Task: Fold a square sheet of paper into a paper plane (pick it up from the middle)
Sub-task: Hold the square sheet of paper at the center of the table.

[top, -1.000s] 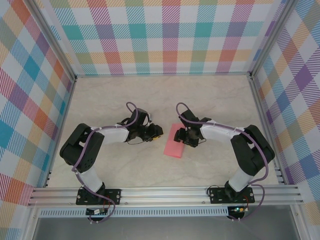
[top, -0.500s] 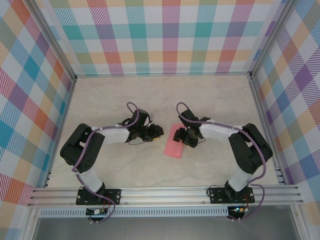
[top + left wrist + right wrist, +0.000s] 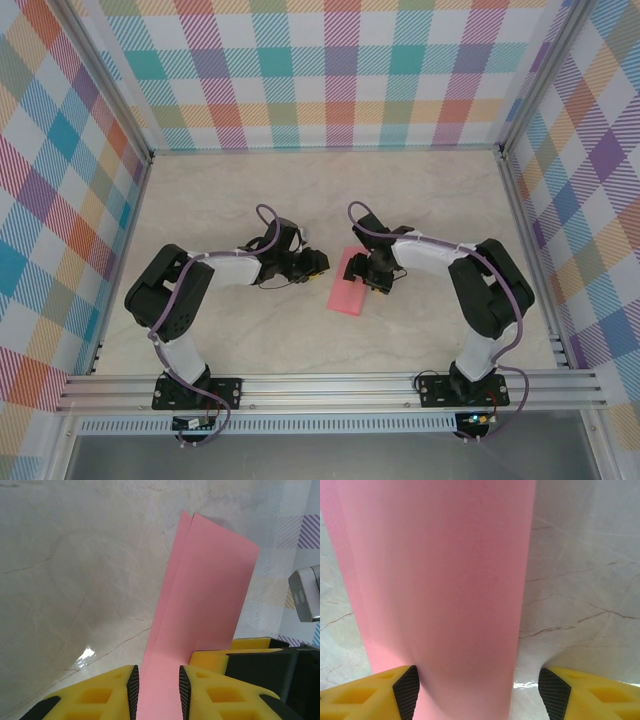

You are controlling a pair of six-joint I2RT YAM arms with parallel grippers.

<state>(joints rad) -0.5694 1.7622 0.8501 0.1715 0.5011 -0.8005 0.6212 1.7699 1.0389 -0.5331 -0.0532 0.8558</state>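
A pink paper (image 3: 346, 292) lies on a pale marbled surface (image 3: 430, 200), folded into a narrow rectangle. Two robot arms bend in toward the paper from either side. Checked walls (image 3: 340, 80) in many colours stand around the surface, well apart from the paper.

The left hand (image 3: 318, 265) sits just beside the paper's left edge. In the left wrist view, the left hand (image 3: 157, 680) has yellow fingers with black pads (image 3: 132, 690). They stand a little apart, and the paper (image 3: 205, 595) fills the gap between them. I cannot tell whether they press on it. From there the paper runs away as a long strip. Its far end shows two layers, one edge just behind the other. The marbled surface (image 3: 75, 580) spreads out to the left of the paper.

The right hand (image 3: 372, 280) is over the paper's upper right part. In the right wrist view, the right hand (image 3: 479, 680) has its fingers wide apart, holding nothing. The paper (image 3: 440, 580) passes between them as a broad pink band. One pad (image 3: 407, 690) is over the paper. The other pad (image 3: 550, 692) stands clear of the paper, with bare surface (image 3: 580, 555) between them.
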